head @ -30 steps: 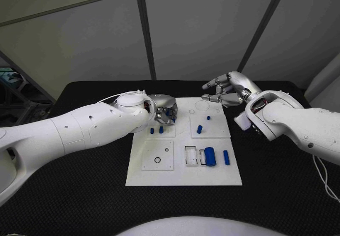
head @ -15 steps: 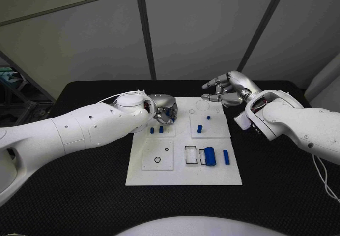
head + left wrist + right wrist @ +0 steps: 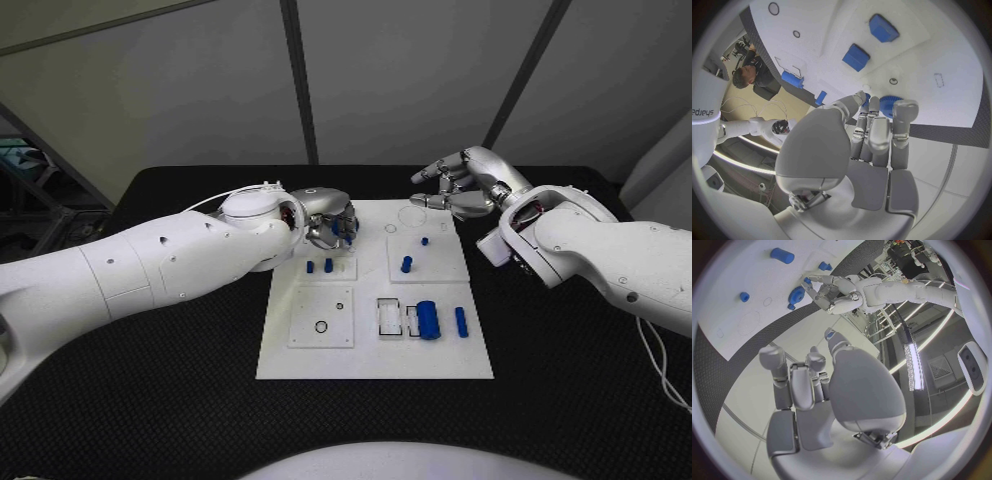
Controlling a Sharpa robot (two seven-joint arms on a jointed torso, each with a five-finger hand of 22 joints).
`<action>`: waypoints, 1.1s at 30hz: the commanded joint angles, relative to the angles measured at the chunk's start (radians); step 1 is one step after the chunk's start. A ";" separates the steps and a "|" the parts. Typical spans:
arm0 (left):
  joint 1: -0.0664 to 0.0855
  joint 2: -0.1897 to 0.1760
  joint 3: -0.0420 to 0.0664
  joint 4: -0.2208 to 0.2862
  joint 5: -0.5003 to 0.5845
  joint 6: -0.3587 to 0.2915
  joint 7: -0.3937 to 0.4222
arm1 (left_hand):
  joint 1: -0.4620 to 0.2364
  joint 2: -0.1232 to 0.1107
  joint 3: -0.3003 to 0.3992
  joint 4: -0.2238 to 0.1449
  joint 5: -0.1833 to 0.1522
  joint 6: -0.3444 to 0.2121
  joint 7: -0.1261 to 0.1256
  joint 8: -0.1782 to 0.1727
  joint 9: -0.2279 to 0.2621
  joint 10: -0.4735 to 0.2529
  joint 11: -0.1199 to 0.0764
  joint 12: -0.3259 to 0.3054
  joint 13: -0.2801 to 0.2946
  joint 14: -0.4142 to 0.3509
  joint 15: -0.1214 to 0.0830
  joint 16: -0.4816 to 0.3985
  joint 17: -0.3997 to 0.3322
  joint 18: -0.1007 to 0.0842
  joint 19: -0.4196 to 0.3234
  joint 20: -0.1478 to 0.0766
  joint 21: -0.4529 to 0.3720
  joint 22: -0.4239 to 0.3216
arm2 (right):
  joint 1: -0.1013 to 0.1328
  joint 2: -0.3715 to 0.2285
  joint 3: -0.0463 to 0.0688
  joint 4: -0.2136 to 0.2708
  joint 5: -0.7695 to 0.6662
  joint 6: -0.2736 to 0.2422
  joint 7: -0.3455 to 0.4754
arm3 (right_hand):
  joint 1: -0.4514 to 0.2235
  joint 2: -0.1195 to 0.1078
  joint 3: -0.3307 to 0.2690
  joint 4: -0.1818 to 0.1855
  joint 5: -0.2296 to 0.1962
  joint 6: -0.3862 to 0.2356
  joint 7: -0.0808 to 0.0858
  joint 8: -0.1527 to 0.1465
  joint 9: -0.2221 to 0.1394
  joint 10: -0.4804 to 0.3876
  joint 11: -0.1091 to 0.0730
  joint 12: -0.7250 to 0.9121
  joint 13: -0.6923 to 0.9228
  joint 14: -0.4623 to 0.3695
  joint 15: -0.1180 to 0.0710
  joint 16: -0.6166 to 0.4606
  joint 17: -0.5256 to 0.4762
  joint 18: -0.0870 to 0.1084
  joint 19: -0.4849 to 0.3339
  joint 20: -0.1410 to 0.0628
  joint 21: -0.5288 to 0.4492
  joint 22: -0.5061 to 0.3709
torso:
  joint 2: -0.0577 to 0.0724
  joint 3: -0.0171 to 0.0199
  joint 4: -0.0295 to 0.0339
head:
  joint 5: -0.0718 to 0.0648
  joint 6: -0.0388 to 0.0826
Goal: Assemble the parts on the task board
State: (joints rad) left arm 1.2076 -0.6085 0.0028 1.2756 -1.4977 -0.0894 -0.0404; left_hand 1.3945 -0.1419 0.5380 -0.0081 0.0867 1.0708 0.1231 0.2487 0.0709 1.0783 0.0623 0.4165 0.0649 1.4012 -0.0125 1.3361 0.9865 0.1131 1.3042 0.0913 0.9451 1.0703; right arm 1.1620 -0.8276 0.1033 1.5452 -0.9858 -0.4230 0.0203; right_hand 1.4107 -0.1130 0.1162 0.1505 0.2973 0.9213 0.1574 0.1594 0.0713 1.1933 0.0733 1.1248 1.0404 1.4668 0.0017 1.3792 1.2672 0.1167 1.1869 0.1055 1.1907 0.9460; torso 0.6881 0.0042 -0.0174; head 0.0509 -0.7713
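The white task board lies in the middle of the black table. My left hand hovers over the board's far left corner and pinches a round blue part in its fingertips. The left wrist view shows that part at the tips of the left hand, above the board. My right hand hangs over the board's far right corner, fingers apart and holding nothing. The right wrist view shows the right hand bare, with the left hand and its blue part across the board.
On the board stand two small blue blocks, a blue peg and a smaller one. Nearer me lie a clear frame, a thick blue cylinder and a slim blue pin. Black table surrounds the board.
My left hand has risen slightly and drawn toward the board's far left corner, and the blue part now shows at its fingertips. The right hand has stayed put.
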 commanded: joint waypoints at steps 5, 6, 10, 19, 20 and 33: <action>0.002 -0.059 0.030 0.065 0.037 -0.034 -0.003 | -0.012 -0.006 0.009 -0.003 -0.003 0.004 0.007 -0.006 0.000 0.008 0.003 -0.007 0.001 0.004 0.003 0.007 0.002 0.022 0.008 0.000 0.014 0.009 | 0.001 -0.001 0.001 0.000 0.002 0.004 0.005 | 0.002 0.005 0.006 0.001 0.003 -0.002 0.001 0.007 0.000 0.000 -0.003 0.001 0.001 0.032 -0.007 -0.007 0.001 0.013 0.000 -0.001 -0.005 -0.001 | -0.001 -0.0001 0.0005 | 0.003 0.003; 0.002 -0.068 0.033 0.074 0.040 -0.035 -0.004 | -0.012 -0.007 0.009 -0.003 -0.003 0.004 0.007 -0.006 0.000 0.008 0.003 -0.007 0.001 0.004 0.003 0.007 0.002 0.022 0.009 0.000 0.014 0.009 | 0.001 -0.001 0.001 0.000 0.002 0.004 0.005 | 0.002 0.005 0.006 0.001 0.003 -0.002 0.001 0.007 0.000 0.000 -0.003 0.001 0.001 0.032 -0.007 -0.007 0.001 0.013 0.000 -0.001 -0.005 -0.001 | 0.000 -0.0001 0.0004 | 0.003 0.004; 0.002 -0.096 0.038 0.100 0.047 -0.037 -0.010 | -0.014 -0.008 0.010 -0.004 -0.002 0.006 0.006 -0.007 0.000 0.010 0.003 -0.008 0.001 0.006 0.003 0.010 0.007 0.022 0.010 0.000 0.018 0.013 | 0.001 -0.002 0.001 0.000 0.002 0.004 0.006 | 0.002 0.005 0.006 0.001 0.003 -0.002 0.001 0.007 0.000 0.000 -0.003 0.001 0.001 0.032 -0.007 -0.007 0.001 0.013 0.000 -0.001 -0.005 -0.001 | 0.000 -0.0011 0.0005 | 0.001 0.005; -0.002 -0.147 0.041 0.123 0.069 -0.015 -0.031 | -0.019 -0.012 0.011 -0.005 -0.003 0.010 0.006 -0.010 0.001 0.015 0.003 -0.013 0.001 -0.004 0.003 -0.004 -0.027 0.021 0.012 0.000 0.022 0.018 | 0.001 -0.006 0.001 0.000 0.002 0.004 0.004 | 0.002 0.005 0.006 0.001 0.003 -0.002 0.001 0.007 0.000 0.000 -0.003 0.001 0.001 0.032 -0.007 -0.007 0.001 0.013 0.000 -0.001 -0.005 -0.001 | 0.001 0.0004 -0.0009 | 0.007 0.004; -0.004 -0.150 0.041 0.123 0.072 -0.015 -0.031 | -0.019 -0.012 0.011 -0.005 -0.003 0.010 0.006 -0.010 0.001 0.015 0.003 -0.013 0.001 -0.004 0.003 -0.004 -0.027 0.021 0.012 0.000 0.022 0.018 | 0.001 -0.006 0.001 0.000 0.002 0.004 0.004 | 0.002 0.005 0.006 0.001 0.003 -0.002 0.001 0.007 0.000 0.000 -0.003 0.001 0.001 0.032 -0.007 -0.007 0.001 0.013 0.000 -0.001 -0.005 -0.001 | 0.001 0.0003 -0.0005 | 0.007 0.004; -0.035 -0.144 0.041 0.090 0.081 -0.009 -0.036 | -0.021 -0.013 0.013 -0.006 -0.003 0.010 0.006 -0.012 0.000 0.016 0.003 -0.016 0.001 -0.004 0.003 -0.004 -0.027 0.021 0.012 0.001 0.023 0.020 | 0.001 -0.007 0.001 0.001 0.002 0.004 0.005 | 0.002 0.005 0.006 0.001 0.003 -0.002 0.001 0.007 0.000 0.000 -0.003 0.001 0.001 0.032 -0.007 -0.007 0.001 0.013 0.000 -0.001 -0.005 -0.001 | 0.001 0.0009 -0.0029 | 0.008 0.004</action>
State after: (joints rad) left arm 1.1715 -0.7545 0.0427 1.3678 -1.4258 -0.1064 -0.0709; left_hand 1.3813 -0.1555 0.5435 -0.0138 0.0868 1.0740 0.1269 0.2433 0.0705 1.0887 0.0659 0.4051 0.0650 1.4011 -0.0126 1.3361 0.9601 0.1298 1.3113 0.0913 0.9635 1.0893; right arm 1.1619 -0.8343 0.1033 1.5442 -0.9858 -0.4226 0.0204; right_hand 1.4107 -0.1130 0.1162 0.1505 0.2972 0.9213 0.1574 0.1591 0.0713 1.1933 0.0733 1.1248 1.0403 1.4667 0.0017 1.3792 1.2673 0.1167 1.1869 0.1056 1.1907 0.9459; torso 0.6890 0.0048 -0.0194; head 0.0604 -0.7673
